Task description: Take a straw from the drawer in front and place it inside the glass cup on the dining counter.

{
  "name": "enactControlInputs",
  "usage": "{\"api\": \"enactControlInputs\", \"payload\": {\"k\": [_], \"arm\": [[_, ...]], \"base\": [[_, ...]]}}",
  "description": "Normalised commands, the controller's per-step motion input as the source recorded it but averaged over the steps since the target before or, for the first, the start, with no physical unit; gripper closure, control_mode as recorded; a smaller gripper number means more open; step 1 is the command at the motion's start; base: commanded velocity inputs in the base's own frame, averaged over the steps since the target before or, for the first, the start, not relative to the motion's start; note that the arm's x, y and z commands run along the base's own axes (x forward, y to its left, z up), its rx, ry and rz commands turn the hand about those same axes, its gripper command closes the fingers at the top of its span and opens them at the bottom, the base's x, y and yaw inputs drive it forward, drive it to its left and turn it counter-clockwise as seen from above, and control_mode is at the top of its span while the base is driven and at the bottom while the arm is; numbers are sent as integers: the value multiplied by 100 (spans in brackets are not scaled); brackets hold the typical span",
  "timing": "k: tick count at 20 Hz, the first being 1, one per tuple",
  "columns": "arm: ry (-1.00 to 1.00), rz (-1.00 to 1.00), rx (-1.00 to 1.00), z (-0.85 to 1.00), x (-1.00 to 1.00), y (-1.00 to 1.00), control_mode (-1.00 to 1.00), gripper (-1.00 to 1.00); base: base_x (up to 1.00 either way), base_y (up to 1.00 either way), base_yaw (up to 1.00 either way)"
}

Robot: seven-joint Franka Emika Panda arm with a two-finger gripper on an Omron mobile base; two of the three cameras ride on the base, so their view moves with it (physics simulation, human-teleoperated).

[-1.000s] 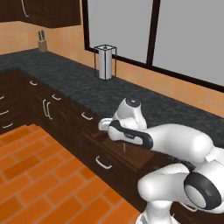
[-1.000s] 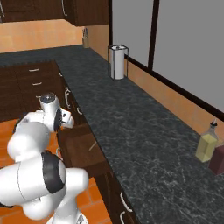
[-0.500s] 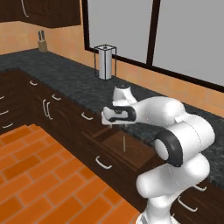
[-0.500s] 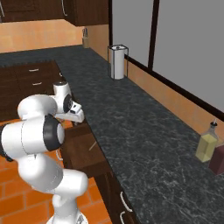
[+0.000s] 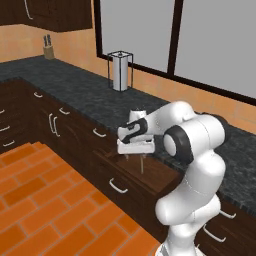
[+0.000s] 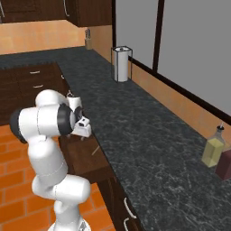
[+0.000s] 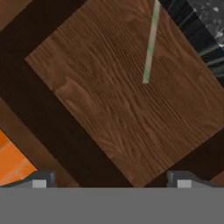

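My gripper (image 5: pixel 135 150) hangs over the open drawer (image 5: pixel 150 172), pointing down into it, with its two fingertips (image 7: pixel 41 179) spread wide apart at the bottom of the hand view and nothing between them, so I am released and carrying nothing. The straw (image 7: pixel 150 43) lies flat on the wooden floor of the drawer (image 7: pixel 118 92), a thin pale stick whose near end stops short of the middle of my view and whose far end runs out past the upper edge, towards the dark speckled worktop (image 7: pixel 205 17). So it lies ahead of me and a little to the right of my centre line, well apart from both fingertips, and its long axis runs almost straight away from me, roughly square to the line joining my fingers. In the right base view the straw (image 6: pixel 95 150) shows as a short pale stroke on the drawer (image 6: pixel 88 158) floor, just past my gripper (image 6: pixel 83 131) on the side away from the arm. I judge the reach is already under way: I need to shift forward until the stick sits midway between my fingers, then come straight down. Since my opening already crosses its length, little turning of the wrist should be needed. The risk is that so thin a thing slips or rolls on the flat wood as I close.
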Motion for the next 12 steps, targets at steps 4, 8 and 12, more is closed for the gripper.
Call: {"api": "enactControlInputs", "payload": {"k": [4,8,12], "arm": [[8,0,4,-64,0,-14,-100,-100],[1,0,0,-66,-7,-1,-100,-100],[0,0,0,-53,-15,0,-100,-100]], "base": [[0,0,0],[0,0,0],[0,0,0]]}}
